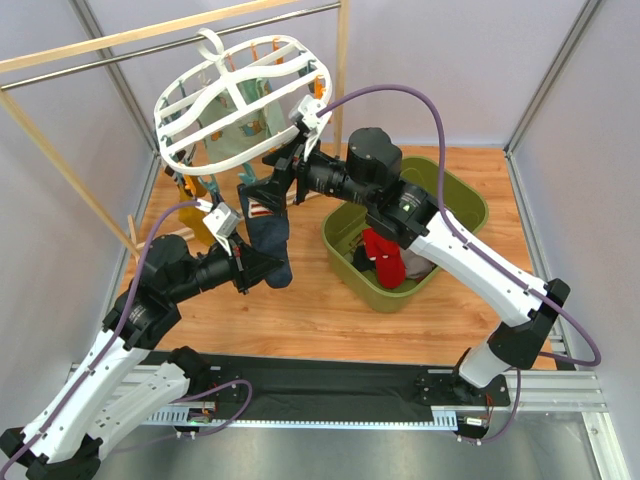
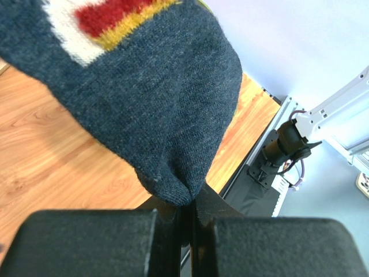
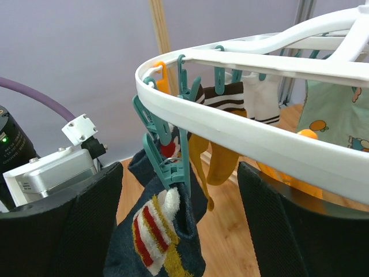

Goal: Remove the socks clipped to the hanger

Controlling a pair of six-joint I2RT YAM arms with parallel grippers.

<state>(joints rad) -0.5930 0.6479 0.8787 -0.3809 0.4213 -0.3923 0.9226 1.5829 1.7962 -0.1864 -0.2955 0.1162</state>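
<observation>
The left claw was clamped tight on the toe of a navy sock. The right claw stood wide open, holding nothing, either side of the teal clip pinning that sock's cuff to the white hanger, whose far side was cut off.

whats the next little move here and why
Probably close the right hand on the teal clip to squeeze it open. That hand stands open at the clip, which pinches the cuff of the dark sock on the hanger, while the left hand is shut on the toe, ready to pull it away.
</observation>
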